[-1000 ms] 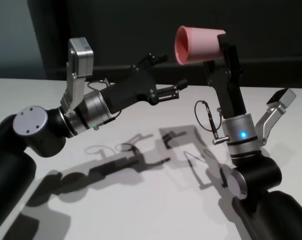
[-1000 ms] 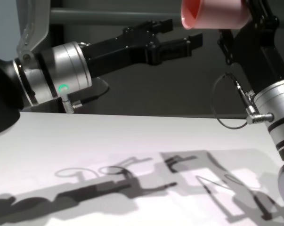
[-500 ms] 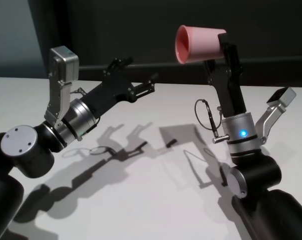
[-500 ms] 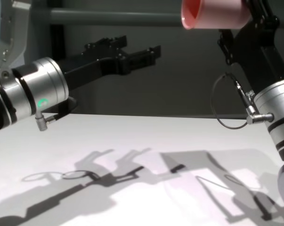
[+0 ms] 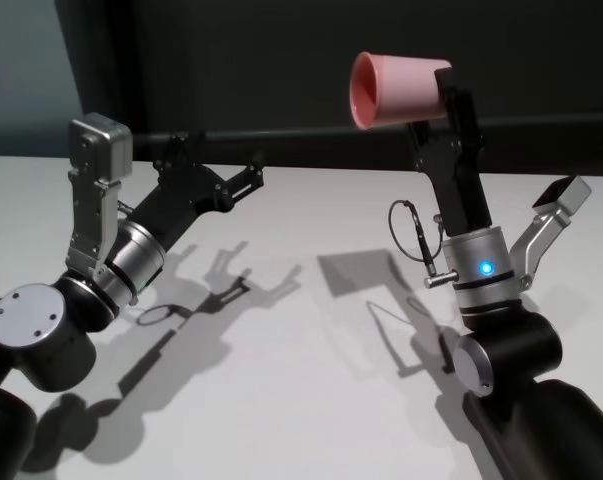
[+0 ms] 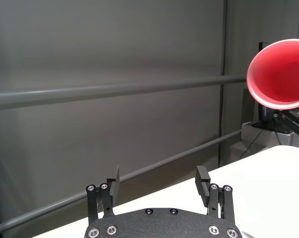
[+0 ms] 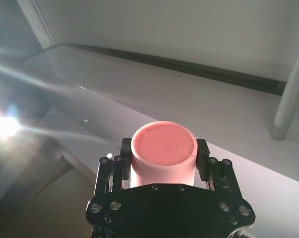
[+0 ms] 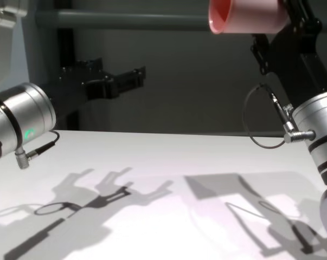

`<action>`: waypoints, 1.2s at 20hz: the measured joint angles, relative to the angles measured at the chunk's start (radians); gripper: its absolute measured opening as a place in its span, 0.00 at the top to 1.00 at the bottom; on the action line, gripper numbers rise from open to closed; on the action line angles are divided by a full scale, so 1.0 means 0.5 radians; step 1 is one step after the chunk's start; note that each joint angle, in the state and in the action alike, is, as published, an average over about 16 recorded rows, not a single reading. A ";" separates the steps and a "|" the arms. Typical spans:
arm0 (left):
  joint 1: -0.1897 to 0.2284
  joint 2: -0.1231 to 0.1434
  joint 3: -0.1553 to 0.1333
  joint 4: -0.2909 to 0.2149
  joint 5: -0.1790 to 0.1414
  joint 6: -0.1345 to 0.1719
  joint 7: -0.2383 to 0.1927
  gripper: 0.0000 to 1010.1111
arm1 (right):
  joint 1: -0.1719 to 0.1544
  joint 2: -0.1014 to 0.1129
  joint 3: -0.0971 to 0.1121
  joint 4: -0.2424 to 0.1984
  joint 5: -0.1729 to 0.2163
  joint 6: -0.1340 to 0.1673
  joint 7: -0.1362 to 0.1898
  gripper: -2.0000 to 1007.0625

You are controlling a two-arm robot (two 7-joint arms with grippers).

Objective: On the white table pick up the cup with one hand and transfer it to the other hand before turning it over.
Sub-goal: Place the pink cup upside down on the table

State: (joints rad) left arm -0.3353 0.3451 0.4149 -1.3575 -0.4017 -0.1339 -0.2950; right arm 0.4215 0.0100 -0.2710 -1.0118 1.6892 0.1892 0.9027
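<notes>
The pink cup (image 5: pixel 396 88) lies on its side high above the white table (image 5: pixel 281 380), mouth towards the left. My right gripper (image 5: pixel 443 95), on the arm with the looped black cable (image 5: pixel 411 235), is shut on its base end. The right wrist view shows the cup's flat base (image 7: pixel 163 141) between the fingers. The cup also shows in the chest view (image 8: pixel 247 15) and the left wrist view (image 6: pixel 280 74). My left gripper (image 5: pixel 216 158) is open and empty, lower and well to the left of the cup. It shows open in the left wrist view (image 6: pixel 158 181).
A dark wall with a horizontal rail (image 8: pixel 125 20) runs behind the table's far edge. The left arm's white-grey wrist casing (image 5: pixel 91 190) stands up over the left part of the table. Arm shadows (image 5: pixel 211 290) fall on the tabletop.
My left arm has drawn back to the left and lower, away from the cup, with its gripper still open. The right arm and the cup have not moved.
</notes>
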 joint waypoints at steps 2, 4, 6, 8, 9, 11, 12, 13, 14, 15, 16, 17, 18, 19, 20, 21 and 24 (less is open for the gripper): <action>0.039 -0.011 -0.024 -0.023 0.024 0.017 0.070 0.01 | 0.000 0.000 0.000 0.000 0.000 0.000 0.000 0.26; 0.076 -0.024 -0.046 -0.040 0.043 0.029 0.129 0.01 | 0.000 0.000 0.000 0.000 0.000 0.000 0.000 0.26; 0.113 -0.040 -0.067 -0.055 0.061 0.036 0.184 0.01 | 0.000 0.000 0.000 0.000 0.000 0.000 0.000 0.26; 0.147 -0.056 -0.087 -0.069 0.077 0.039 0.235 0.01 | 0.000 0.000 0.000 0.000 0.000 0.000 0.000 0.26; 0.165 -0.064 -0.096 -0.075 0.084 0.039 0.258 0.01 | 0.000 0.000 0.000 0.000 0.000 0.000 0.000 0.26; 0.199 -0.081 -0.116 -0.088 0.099 0.035 0.303 0.01 | 0.000 0.000 0.000 0.000 0.000 0.000 0.000 0.26; 0.217 -0.090 -0.126 -0.094 0.106 0.030 0.324 0.01 | 0.000 0.000 0.000 0.000 0.000 0.000 0.000 0.26; 0.235 -0.099 -0.137 -0.099 0.111 0.023 0.341 0.01 | 0.000 0.000 0.000 0.000 0.000 0.000 0.000 0.26; 0.252 -0.108 -0.147 -0.104 0.115 0.015 0.357 0.01 | 0.000 0.000 0.000 0.000 0.000 0.000 0.000 0.26; 0.270 -0.117 -0.159 -0.109 0.118 0.005 0.374 0.01 | 0.000 0.000 0.000 0.000 0.000 0.000 0.000 0.26; 0.286 -0.125 -0.169 -0.114 0.121 -0.005 0.388 0.01 | 0.000 0.000 0.000 0.000 0.000 0.000 0.000 0.26; 0.303 -0.133 -0.180 -0.120 0.123 -0.017 0.402 0.01 | 0.000 0.000 0.000 0.000 0.000 0.000 0.000 0.26; 0.319 -0.142 -0.191 -0.124 0.125 -0.031 0.414 0.01 | 0.000 0.000 0.000 0.000 0.000 0.000 0.000 0.26; 0.335 -0.150 -0.201 -0.129 0.127 -0.045 0.426 0.01 | 0.000 0.000 0.000 0.000 0.000 0.000 0.000 0.26; 0.349 -0.158 -0.211 -0.133 0.129 -0.058 0.435 0.01 | 0.000 0.000 0.000 0.000 0.000 0.000 0.000 0.26; 0.364 -0.166 -0.221 -0.137 0.130 -0.071 0.444 0.01 | 0.000 0.000 0.000 0.000 0.000 0.000 0.000 0.26; 0.401 -0.188 -0.246 -0.145 0.134 -0.107 0.462 0.01 | 0.000 0.000 0.000 0.000 0.000 0.000 0.000 0.26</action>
State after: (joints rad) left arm -0.1346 0.2511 0.2919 -1.4302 -0.3347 -0.1874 -0.0640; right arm 0.4215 0.0100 -0.2710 -1.0118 1.6892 0.1892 0.9027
